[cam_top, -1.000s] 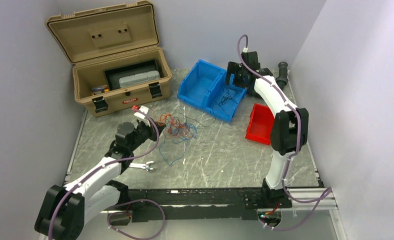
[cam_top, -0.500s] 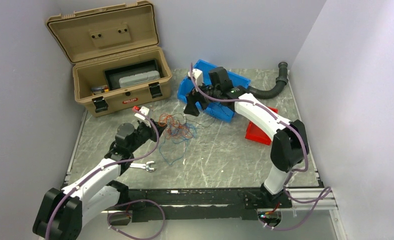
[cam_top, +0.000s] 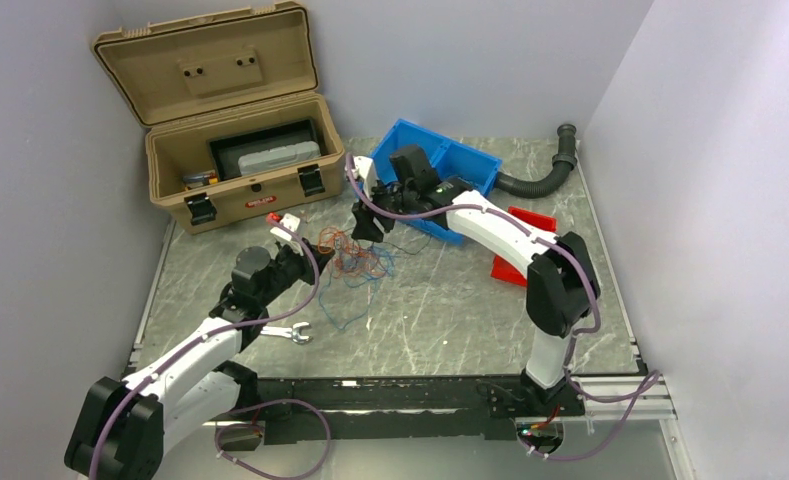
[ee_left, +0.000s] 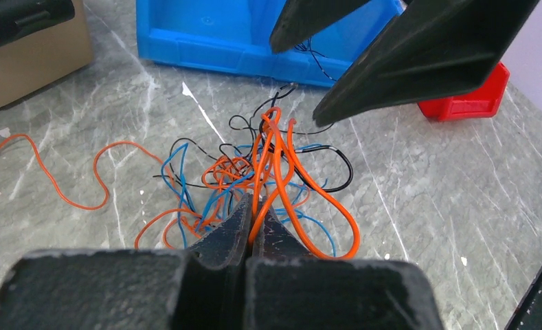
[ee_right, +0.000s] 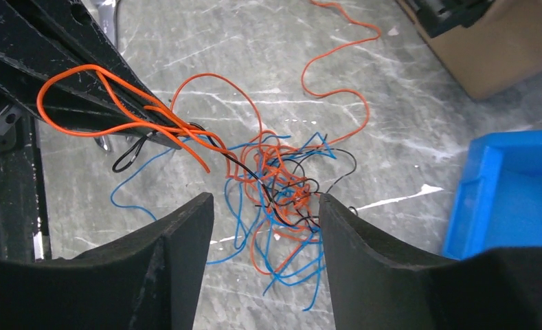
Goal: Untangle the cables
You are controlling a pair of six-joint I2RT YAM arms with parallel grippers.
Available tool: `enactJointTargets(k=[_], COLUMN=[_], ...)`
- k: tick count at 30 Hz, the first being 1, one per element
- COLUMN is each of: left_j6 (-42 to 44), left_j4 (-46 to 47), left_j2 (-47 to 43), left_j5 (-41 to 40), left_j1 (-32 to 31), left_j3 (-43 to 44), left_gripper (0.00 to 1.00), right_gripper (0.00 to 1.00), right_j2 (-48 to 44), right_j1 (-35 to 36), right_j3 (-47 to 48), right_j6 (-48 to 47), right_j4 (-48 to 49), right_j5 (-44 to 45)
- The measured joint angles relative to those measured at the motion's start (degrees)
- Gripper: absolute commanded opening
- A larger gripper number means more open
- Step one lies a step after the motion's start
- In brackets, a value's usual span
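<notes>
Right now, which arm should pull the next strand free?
Right. The left claw is shut on orange strands of the cables, anchoring them; the right claw hangs open just above them, holding nothing.

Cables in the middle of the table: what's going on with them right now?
The cables are a tangle of thin orange, blue and black wires lying on the table, in front of the tan case and the blue bin. The left pincer is shut on a few orange strands at the tangle's edge. The right pincer hangs open just above the tangle, nothing between its fingers. The wires are not yet separated.
</notes>
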Motion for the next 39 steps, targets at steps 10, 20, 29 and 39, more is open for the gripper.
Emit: enactJointTargets(k=[10,20,29,39], left_j6=[0.11,-0.04,-0.68,-0.85], left_j4=[-0.37,-2.03,-2.05,-3.13], left_j2=[0.02,0.17,1.38,2.43], left_j5=[-0.59,-5.81,-8.41,-9.73], left_j1=[-0.13,-0.13,-0.2,-0.2], left_j3=[0.0,0.04,0.04,0.04], left_gripper=[0.0,0.0,0.0,0.0], right_gripper=[0.0,0.0,0.0,0.0], right_j2=[4.07,-0.46,-11.21,-11.74], right_j1=[0.76,-2.51,-18.95,-23.85], right_j3=[1.92,-4.98,-9.7,1.6], right_j6=[-0.5,4.96,19.37,27.52], right_j4=[-0.68,2.56,7.85,5.7], right_j5=[0.09,6.82,23.76,31.82])
